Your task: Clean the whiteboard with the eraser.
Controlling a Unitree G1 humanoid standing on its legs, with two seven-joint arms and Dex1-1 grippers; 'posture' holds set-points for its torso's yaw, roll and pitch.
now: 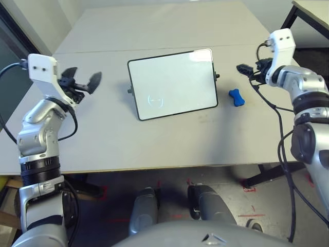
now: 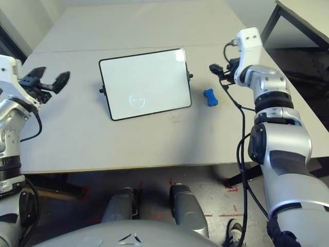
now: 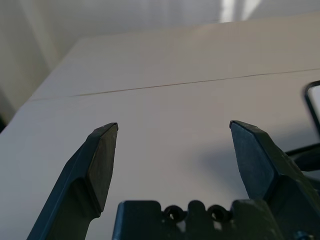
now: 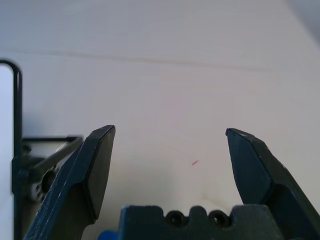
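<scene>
The left gripper (image 1: pixel 82 82) hovers at the frame's left, pointing level, jaws wide apart and empty. The right gripper (image 1: pixel 247 69) hangs at upper right, jaws spread wide, holding nothing. The board (image 1: pixel 172 84) lies mid-tabletop (image 1: pixel 103 139), a faint bluish mark on it. The eraser (image 1: pixel 236 96) lies just right of it, below the right gripper.

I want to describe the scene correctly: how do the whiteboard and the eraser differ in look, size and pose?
The whiteboard is white with a thin black frame; the eraser is solid bright blue. The whiteboard is a wide rectangle with rounded corners, while the eraser is bone-shaped and far smaller. The whiteboard stands near the middle of the table; the eraser lies to the right of it, apart from it. Both rest on the table, and neither gripper touches them.
</scene>
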